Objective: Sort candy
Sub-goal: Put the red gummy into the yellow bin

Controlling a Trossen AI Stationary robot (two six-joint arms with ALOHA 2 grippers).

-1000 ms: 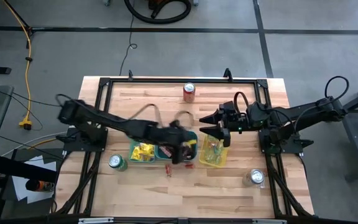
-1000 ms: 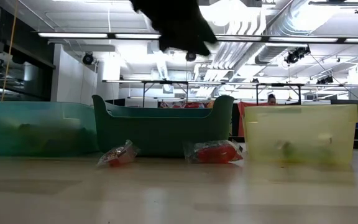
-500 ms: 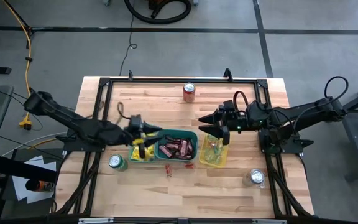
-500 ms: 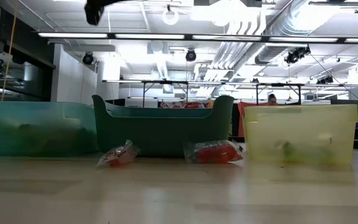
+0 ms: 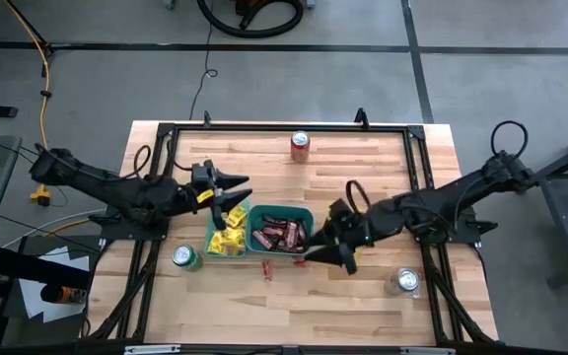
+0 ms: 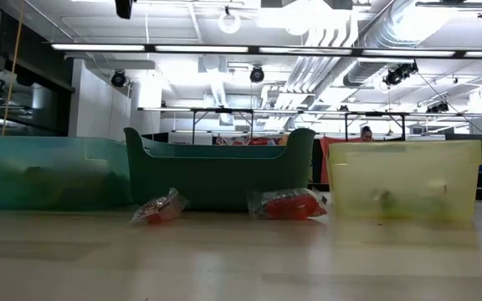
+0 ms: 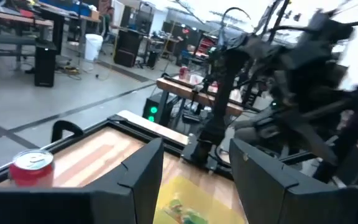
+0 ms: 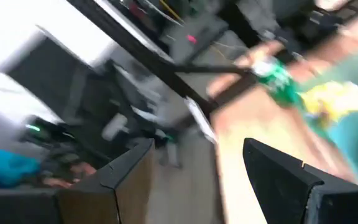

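Nearest in the low view, at lower centre, two red-wrapped candies lie on the wooden table (image 6: 241, 259): a small one (image 6: 157, 209) left of centre and a larger one (image 6: 287, 205) right of it, both just in front of the dark teal bin (image 6: 220, 171). A pale teal bin (image 6: 53, 171) stands at the left of that frame and a yellow bin (image 6: 404, 177) at the right, with something greenish dim inside it.

From above, the three bins sit in a row at lower centre. The pale bin holds yellow packets (image 5: 227, 237); the dark teal one holds brown-red bars (image 5: 279, 235). The yellow bin is mostly hidden under the right arm. The loose red candies (image 5: 267, 266) lie just below the bins.

The right gripper (image 5: 335, 247) hangs high at centre right, over the yellow bin and beside the dark teal one, its fingers spread and holding nothing. The left gripper (image 5: 231, 187) sits at centre left, just above the pale bin, released and empty; its wrist view shows the two fingers (image 7: 145, 180) apart.

A green can (image 5: 184, 257) stands left of the bins, a silver can (image 5: 402, 281) at lower right, and a red can (image 5: 300, 145) farther off at upper centre.
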